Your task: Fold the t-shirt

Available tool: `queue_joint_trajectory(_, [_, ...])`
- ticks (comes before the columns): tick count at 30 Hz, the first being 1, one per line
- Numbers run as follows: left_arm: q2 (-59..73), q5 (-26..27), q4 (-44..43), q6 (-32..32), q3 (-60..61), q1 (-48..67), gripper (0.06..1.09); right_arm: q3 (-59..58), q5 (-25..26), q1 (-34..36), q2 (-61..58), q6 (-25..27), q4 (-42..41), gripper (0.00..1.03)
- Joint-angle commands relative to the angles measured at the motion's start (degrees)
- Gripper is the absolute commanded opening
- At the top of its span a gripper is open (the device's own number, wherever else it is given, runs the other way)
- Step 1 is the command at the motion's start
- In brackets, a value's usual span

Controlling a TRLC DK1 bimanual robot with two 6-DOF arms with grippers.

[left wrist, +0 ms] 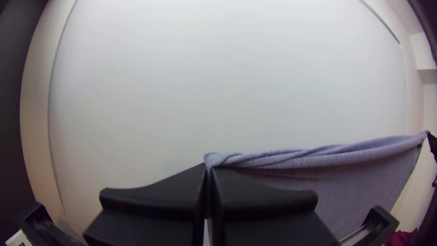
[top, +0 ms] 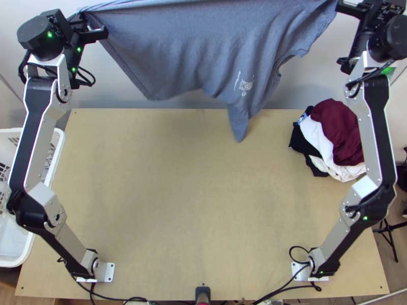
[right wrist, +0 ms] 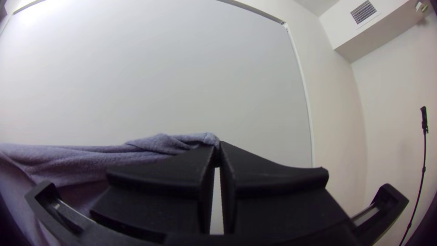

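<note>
While I hold the t-shirt (top: 168,56) aloft at 12 o'clock, beyond mid-table (top: 173,203) | left gripper (left wrist: 209,169) (11 o'clock), right gripper (right wrist: 218,150) (1 o'clock) each pinch an upper end | cloth stretched between, rest hanging | lift done; laying down, all folding left, I judge

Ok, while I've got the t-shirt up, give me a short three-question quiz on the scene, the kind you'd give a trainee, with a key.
1. True or false: the left gripper and the right gripper hold the blue-grey t-shirt stretched between them.

2. What colour is the top garment in the clothes pile?
a) yellow
b) maroon
c) green

3. Fill the gap: in the top view, the white laundry basket is beside the ____ side of the wooden table.

Key: 1 true; 2 b; 3 left.
</note>
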State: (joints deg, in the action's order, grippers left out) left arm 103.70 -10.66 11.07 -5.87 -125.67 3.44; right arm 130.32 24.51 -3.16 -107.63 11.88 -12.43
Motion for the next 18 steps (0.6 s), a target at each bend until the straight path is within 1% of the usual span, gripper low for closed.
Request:
queue_joint_trajectory(1, [-7.0, -2.6, 1.5, -1.3, 7.1, -0.3, 0.09, -10.6, 2.6, -1.4, 10.1, 0.2, -2.3, 0.03])
queue_joint_trajectory(3, [-11.8, -2.4, 1.4, -1.2, 13.2, -0.8, 0.09, -17.6, 2.6, -2.6, 15.6, 0.9, -2.7, 0.03])
queue_joint_trajectory(5, [-17.0, -1.0, 1.5, -0.5, 19.8, -1.3, 0.09, -25.0, 2.5, -4.2, 21.4, 1.8, -2.9, 0.03])
queue_joint_trajectory(9, [-29.7, 5.1, 1.9, 1.8, 37.2, -1.9, 0.09, -42.9, 1.8, -9.0, 34.2, 6.5, -3.0, 0.03])
queue_joint_trajectory(12, [-39.9, 8.0, 1.8, 3.4, 51.3, -1.8, 0.09, -55.7, 1.2, -12.6, 44.0, 10.0, -2.8, 0.03])
queue_joint_trajectory(14, [-46.4, 8.8, 2.1, 4.7, 59.3, -1.4, 0.09, -63.5, 1.0, -15.1, 50.2, 12.4, -2.1, 0.03])
queue_joint_trajectory(16, [-51.8, 9.7, 3.3, 5.5, 64.7, -1.2, 0.09, -69.8, 1.0, -16.9, 55.4, 14.7, -1.6, 0.03])
queue_joint_trajectory(18, [-55.4, 10.7, 6.7, 5.5, 66.9, -1.2, 0.09, -72.1, 1.1, -17.8, 59.5, 14.3, 2.3, 0.03])
